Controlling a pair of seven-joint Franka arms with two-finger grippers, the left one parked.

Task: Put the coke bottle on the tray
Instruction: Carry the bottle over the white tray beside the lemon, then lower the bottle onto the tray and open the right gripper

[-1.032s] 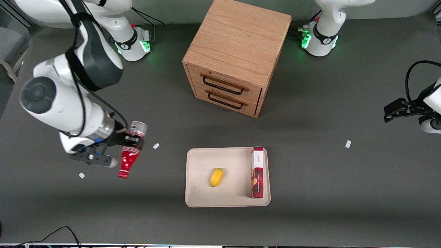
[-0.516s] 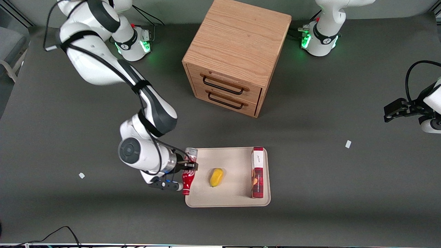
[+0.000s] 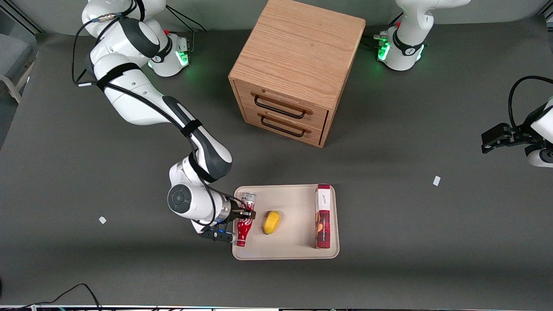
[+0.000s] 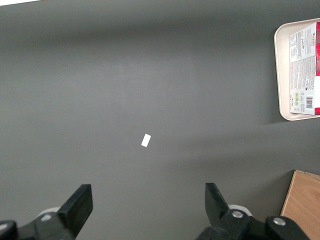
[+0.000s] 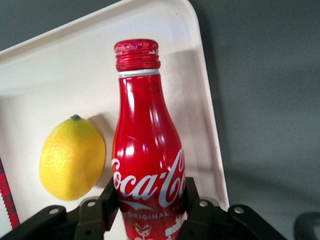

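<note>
Pinching the coke bottle [image 3: 244, 219] in my gripper [image 3: 246, 213] at lower centre of the front frame, I risk it rolling off the tray [image 3: 298, 255] rim or bumping the lemon [image 3: 271, 222].

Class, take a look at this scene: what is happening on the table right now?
The right arm's gripper is shut on the coke bottle, holding it on its side over the working-arm end of the tray. A lemon lies beside the bottle on the tray, and a red-and-white box lies along the tray's parked-arm end.

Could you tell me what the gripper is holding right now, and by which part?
The gripper holds the coke bottle by its lower body, near the base end, over the tray beside the lemon.
</note>
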